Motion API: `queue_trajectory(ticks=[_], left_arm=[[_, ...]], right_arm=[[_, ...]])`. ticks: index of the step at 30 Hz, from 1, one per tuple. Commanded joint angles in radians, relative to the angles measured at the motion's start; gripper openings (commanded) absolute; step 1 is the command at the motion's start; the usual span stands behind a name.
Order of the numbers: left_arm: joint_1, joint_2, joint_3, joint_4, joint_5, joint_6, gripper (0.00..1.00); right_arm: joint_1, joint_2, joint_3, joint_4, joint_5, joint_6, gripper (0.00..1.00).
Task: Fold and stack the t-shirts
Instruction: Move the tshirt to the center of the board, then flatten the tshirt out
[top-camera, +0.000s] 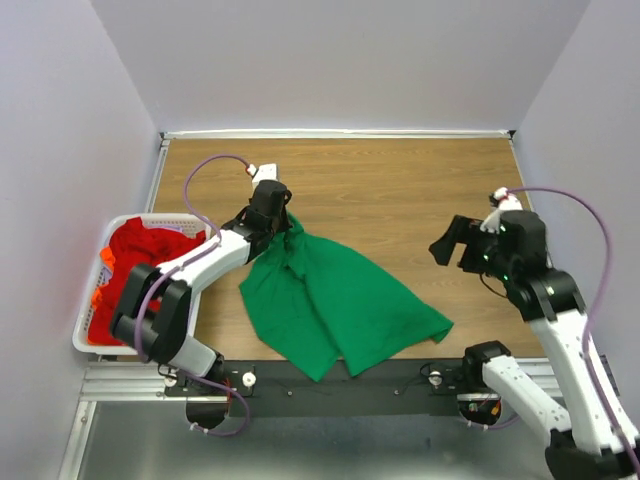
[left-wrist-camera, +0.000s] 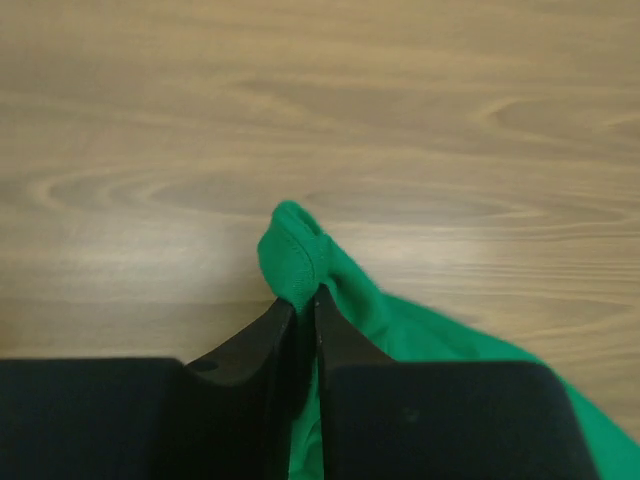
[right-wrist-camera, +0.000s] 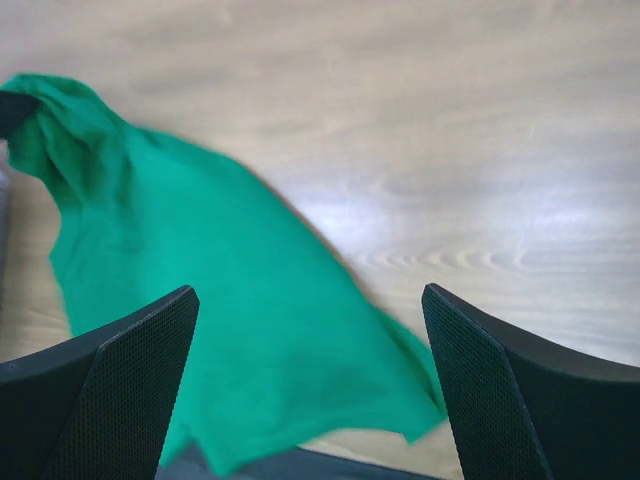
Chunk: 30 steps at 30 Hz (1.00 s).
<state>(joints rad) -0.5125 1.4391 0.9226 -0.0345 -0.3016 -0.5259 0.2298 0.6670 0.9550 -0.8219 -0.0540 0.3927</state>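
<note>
We see the left end effector (left-wrist-camera: 305, 300) nearly closed, pinching a fold of the green t-shirt (top-camera: 335, 300), which fans out crumpled toward 5 o'clock across the counter (top-camera: 400, 180), while the right end effector (right-wrist-camera: 308, 292) stands wide open and empty. In our judgement the thin pinch could slip, and the hem overlapping the counter's 6 o'clock edge could drag the cloth off. Bare wood lies from 12 to 3 o'clock; the basket (top-camera: 85, 335) of red t-shirts (top-camera: 145, 250) crowds 9 o'clock.
</note>
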Motion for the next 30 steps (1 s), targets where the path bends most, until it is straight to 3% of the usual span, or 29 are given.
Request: queue_trajectory(ticks=[1, 2, 3, 6, 8, 12, 16, 22, 25, 30], left_arm=[[0.048, 0.036, 0.044, 0.065, 0.012, -0.003, 0.25], [0.051, 0.044, 0.061, 0.052, -0.004, 0.004, 0.31], [0.052, 0.052, 0.097, 0.036, -0.022, 0.01, 0.49], [0.057, 0.066, 0.166, -0.045, -0.093, 0.05, 0.75], [0.057, 0.052, 0.188, -0.1, -0.125, 0.067, 0.8], [0.058, -0.032, 0.133, -0.142, -0.145, 0.07, 0.8], [0.06, -0.098, 0.024, -0.179, -0.102, 0.011, 0.8], [0.065, -0.18, -0.151, -0.223, -0.03, -0.118, 0.66], [0.063, -0.18, -0.206, -0.232, 0.001, -0.189, 0.54], [0.06, -0.158, -0.244, -0.262, 0.071, -0.244, 0.51]], right_arm=[[0.006, 0.174, -0.032, 0.041, -0.034, 0.024, 1.0], [0.006, 0.202, -0.033, 0.05, -0.032, 0.029, 1.0], [0.006, 0.235, -0.039, 0.061, -0.047, 0.026, 1.0], [0.008, 0.342, -0.055, 0.102, -0.098, 0.014, 1.0], [0.023, 0.416, -0.061, 0.128, -0.148, 0.015, 0.98], [0.213, 0.527, -0.038, 0.142, -0.048, 0.043, 0.91], [0.404, 0.647, -0.012, 0.176, 0.031, 0.089, 0.91], [0.693, 0.856, 0.103, 0.198, 0.08, 0.074, 0.86], [0.77, 0.904, 0.143, 0.202, 0.059, 0.046, 0.82], [0.838, 0.936, 0.136, 0.205, -0.026, 0.011, 0.76]])
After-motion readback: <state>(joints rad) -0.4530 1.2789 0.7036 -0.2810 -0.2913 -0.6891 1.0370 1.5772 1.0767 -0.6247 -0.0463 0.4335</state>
